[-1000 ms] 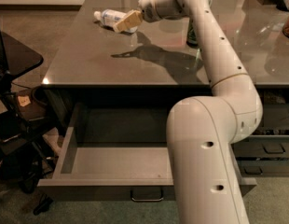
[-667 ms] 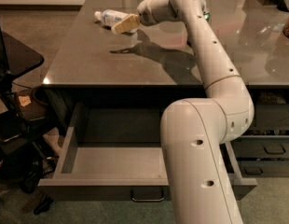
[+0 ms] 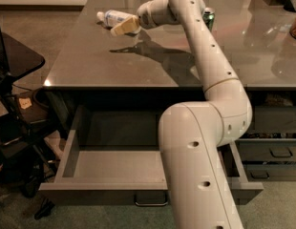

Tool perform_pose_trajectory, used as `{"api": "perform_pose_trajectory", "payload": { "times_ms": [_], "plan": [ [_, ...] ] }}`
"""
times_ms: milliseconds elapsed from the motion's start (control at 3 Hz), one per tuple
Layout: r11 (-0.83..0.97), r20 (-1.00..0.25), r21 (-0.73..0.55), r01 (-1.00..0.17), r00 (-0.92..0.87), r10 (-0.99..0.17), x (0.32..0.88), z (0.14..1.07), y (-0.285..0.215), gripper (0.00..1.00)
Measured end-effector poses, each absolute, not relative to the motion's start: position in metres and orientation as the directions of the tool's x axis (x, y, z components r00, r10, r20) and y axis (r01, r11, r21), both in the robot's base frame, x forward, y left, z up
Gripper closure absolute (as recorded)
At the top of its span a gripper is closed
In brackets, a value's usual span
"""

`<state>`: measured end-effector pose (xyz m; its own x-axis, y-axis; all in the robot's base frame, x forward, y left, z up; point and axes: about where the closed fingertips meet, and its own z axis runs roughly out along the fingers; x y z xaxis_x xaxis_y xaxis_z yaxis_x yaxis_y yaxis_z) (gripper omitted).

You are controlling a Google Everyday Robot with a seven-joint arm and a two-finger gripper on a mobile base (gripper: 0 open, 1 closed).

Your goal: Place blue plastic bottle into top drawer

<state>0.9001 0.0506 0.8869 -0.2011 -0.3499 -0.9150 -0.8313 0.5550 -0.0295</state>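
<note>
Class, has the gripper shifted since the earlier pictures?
Yes: the gripper, beside the blue plastic bottle, has edged slightly left and down; the bottle stayed put.

Place: looks like an office.
Evidence: a wide grey desk [image 3: 114,66] with stacked metal side drawers [image 3: 277,151].
Gripper: the gripper [image 3: 124,27] hangs above the desk's far side.

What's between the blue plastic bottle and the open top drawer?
Only bare desktop, in the camera view. The tool hangs beside the blue plastic bottle, toward the desk's far side.
</note>
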Motion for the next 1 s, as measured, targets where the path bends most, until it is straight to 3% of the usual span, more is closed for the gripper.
{"api": "perform_pose_trajectory", "payload": {
  "times_ms": [1000],
  "plan": [
    [0.618, -0.919, 0.021, -0.786, -0.259, -0.297, 0.9238, 0.8726, 0.0693, 0.00]
  ]
}}
